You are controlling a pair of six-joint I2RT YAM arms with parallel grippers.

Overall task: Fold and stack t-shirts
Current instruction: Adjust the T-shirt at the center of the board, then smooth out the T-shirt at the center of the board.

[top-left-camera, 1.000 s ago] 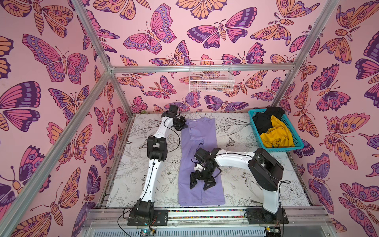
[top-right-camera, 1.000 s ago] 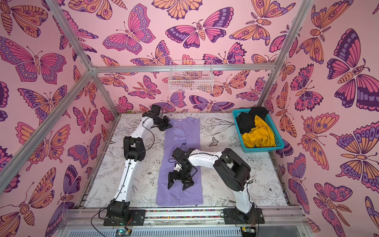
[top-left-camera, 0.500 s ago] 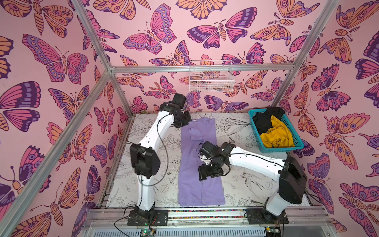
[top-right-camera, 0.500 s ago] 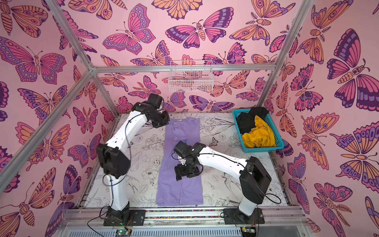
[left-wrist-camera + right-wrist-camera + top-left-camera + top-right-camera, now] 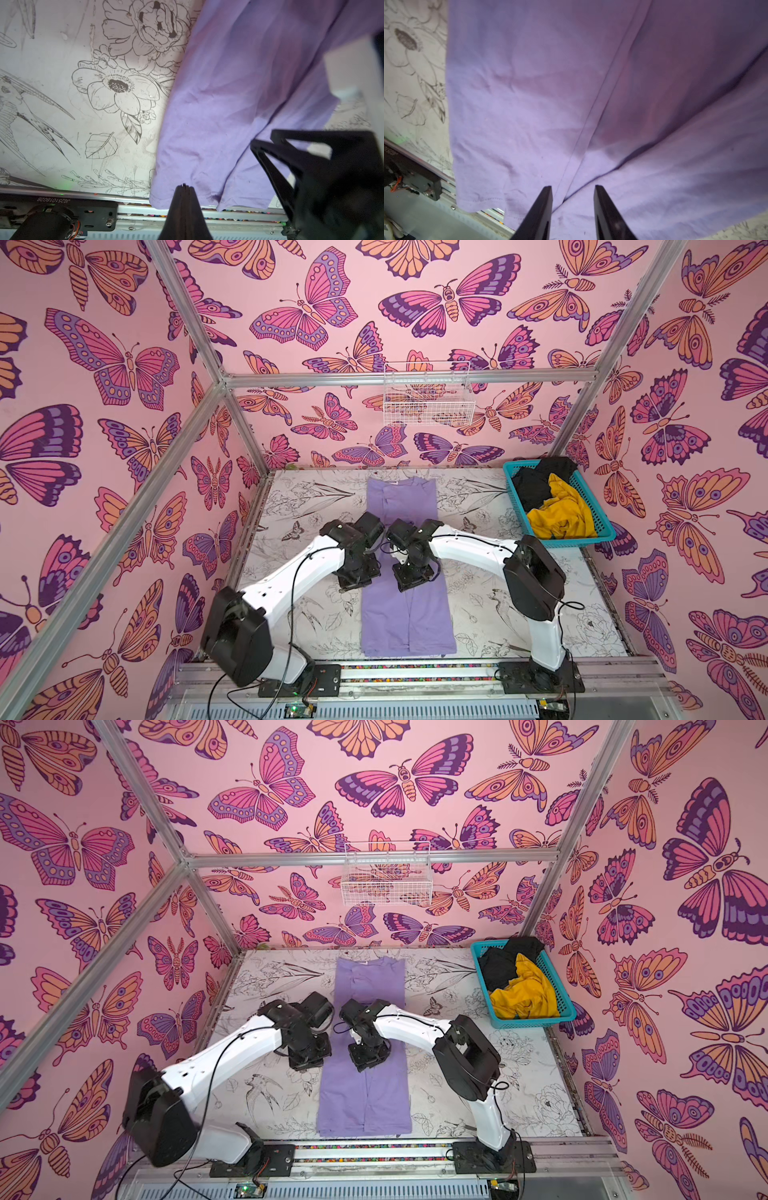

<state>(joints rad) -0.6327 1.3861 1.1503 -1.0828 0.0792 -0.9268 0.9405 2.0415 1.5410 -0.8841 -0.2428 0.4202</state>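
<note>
Down the middle of the table (image 5: 478,626) lies the lavender shirt (image 5: 405,614), folded lengthwise into a long strip. Its collar points toward the back wall and its hem stops just short of the front rail (image 5: 415,672). Both long edges run fairly straight, and I see bare printed tabletop on either side of them, wider on the right.

At the back right corner stands the teal basket (image 5: 582,542). It holds the yellow shirt (image 5: 561,514) heaped against the black shirt (image 5: 530,489), both crumpled. A white wire basket (image 5: 428,398) hangs on the back wall.

Left gripper (image 5: 184,187): jaws pressed together with nothing visible between them, poised at the strip's left edge.

Right gripper (image 5: 573,189): jaws a narrow gap apart, above the strip's lengthwise fold line. I cannot tell whether the tips touch the cloth.

Both grippers sit about midway along the strip, side by side, near each other but apart.
</note>
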